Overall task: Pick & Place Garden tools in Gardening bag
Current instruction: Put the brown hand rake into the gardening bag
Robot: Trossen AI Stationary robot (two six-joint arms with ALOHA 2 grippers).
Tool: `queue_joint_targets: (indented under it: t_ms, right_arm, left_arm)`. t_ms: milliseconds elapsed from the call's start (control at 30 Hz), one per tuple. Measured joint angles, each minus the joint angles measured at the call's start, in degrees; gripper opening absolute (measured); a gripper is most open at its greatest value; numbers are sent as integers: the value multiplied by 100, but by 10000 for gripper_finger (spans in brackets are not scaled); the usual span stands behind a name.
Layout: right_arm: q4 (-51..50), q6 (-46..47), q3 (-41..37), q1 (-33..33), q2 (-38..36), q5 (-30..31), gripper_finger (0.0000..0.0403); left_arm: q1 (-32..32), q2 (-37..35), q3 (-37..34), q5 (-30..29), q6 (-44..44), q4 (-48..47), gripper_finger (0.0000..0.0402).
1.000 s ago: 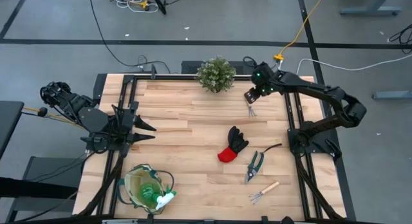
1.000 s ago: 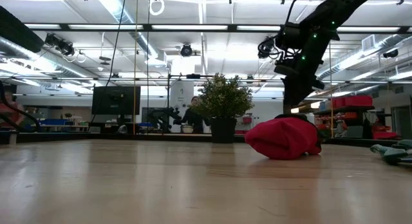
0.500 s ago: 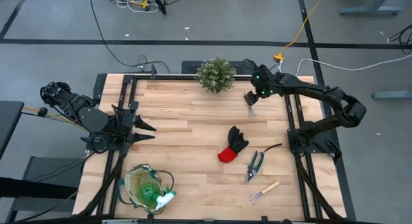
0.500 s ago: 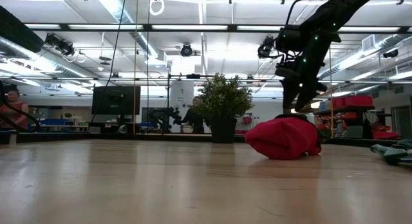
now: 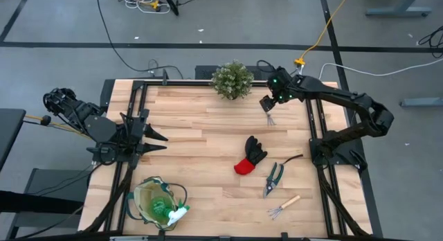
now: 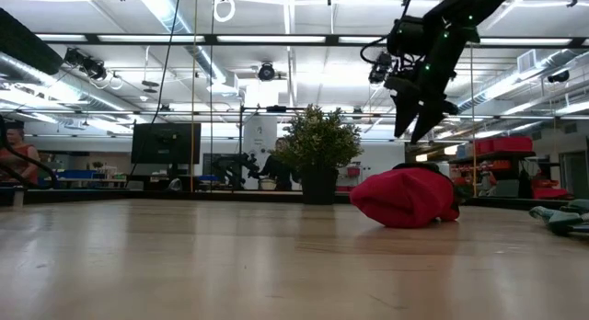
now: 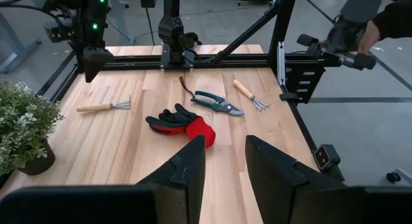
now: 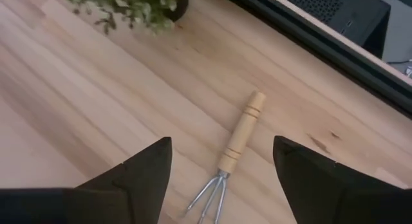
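1. Left gripper (image 5: 154,138) parked at table's left edge, fingers apart, holding nothing; dark tapered fingers (image 7: 190,169) visible in left wrist view.
2. Small round tan fabric gardening bag with green trim (image 5: 158,201) at front-left of light wooden plank table (image 5: 201,151), near left arm's base; green plastic spray bottle with white head (image 5: 169,212) already inside. Bag looks soft, floppy-walled; likely shifts if bumped.
3. Bushy green potted plant (image 5: 232,79) at table's far edge, middle; not a tool, leave alone.
4. Black-and-red fabric glove (image 5: 250,156) lying flat right of centre; soft, light, crumples; pinch anywhere on bunched red cuff.
5. Right gripper (image 5: 268,103) hovering above far mini rake with pale wooden handle and metal tines (image 5: 270,117), near far-right corner, just right of plant; wide apart, gripping nothing. In right wrist view rake (image 8: 235,147) sits between the spread fingers.
6. Rake judged light, stiff; round smooth handle may roll or slip; best hold mid-handle, across its width, away from thin tines.
7. Green-handled pruning shears with metal blades (image 5: 273,178) right of glove; rigid, heavier, pivoting; grab at handles.
8. Second wooden-handled mini rake (image 5: 284,206) at front-right, near the shears; same handling as the first.
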Motion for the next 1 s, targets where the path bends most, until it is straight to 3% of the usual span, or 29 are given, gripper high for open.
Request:
queue_joint_targets:
  t_ms: [433,767,1000]
  right_arm:
    - [-678,538,833,270,0,373,269]
    - [-730,1105,294,561,4,373,269]
    - [-715,919,-235,617,87,842,269]
  left_arm:
    - [0,2,1,0,198,1,117]
    - [1,0,1,2,262,0,117]
    - [0,2,1,2,611,-1,117]
